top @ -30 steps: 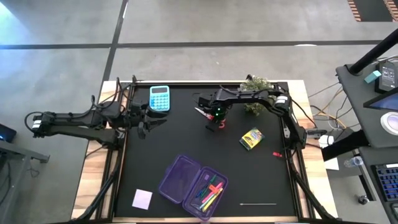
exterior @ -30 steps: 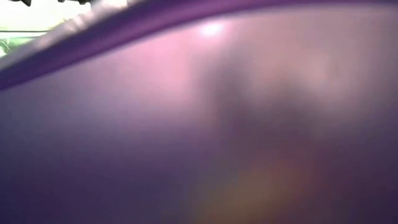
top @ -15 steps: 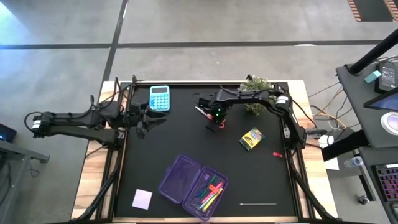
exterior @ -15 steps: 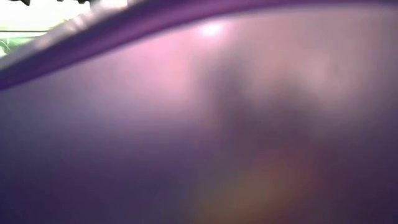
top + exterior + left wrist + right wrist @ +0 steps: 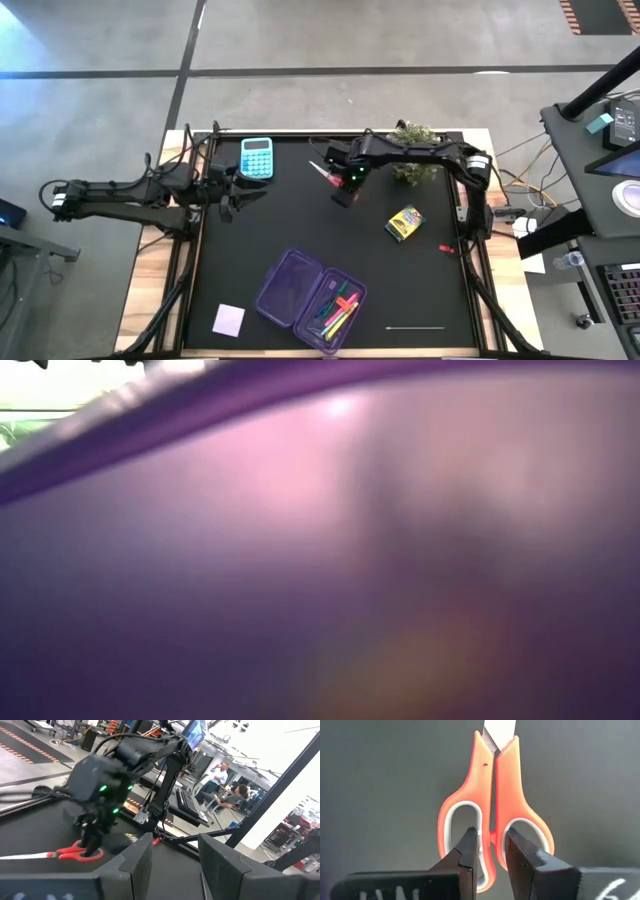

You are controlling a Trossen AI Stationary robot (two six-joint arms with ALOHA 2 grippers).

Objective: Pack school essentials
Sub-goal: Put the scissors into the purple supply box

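My right gripper (image 5: 492, 851) is pinched nearly closed on the red-handled scissors (image 5: 492, 805), one finger poking through a loop and the other pressed on the far side of the inner handle bars. The handles are orange-red plastic with pale grey lining inside each oval loop, and the two halves meet tight below a short stretch of bare steel blade. A tiny dark speck sits on one handle near the blade.

From above, the scissors (image 5: 322, 170) lie at the far middle of the black table (image 5: 270, 230), right of the blue calculator (image 5: 256, 157) and left of the potted plant (image 5: 414, 138). Whether they are touching the mat or just off it I cannot tell.

The yellow crayon box (image 5: 404, 222) lies nearer the right edge. The purple case (image 5: 300, 285) sits open at the near side with pens (image 5: 338, 310) inside, the lilac note pad (image 5: 229, 319) to its left.

My left gripper (image 5: 232, 203) waits at the left side, fingers apart and holding nothing.
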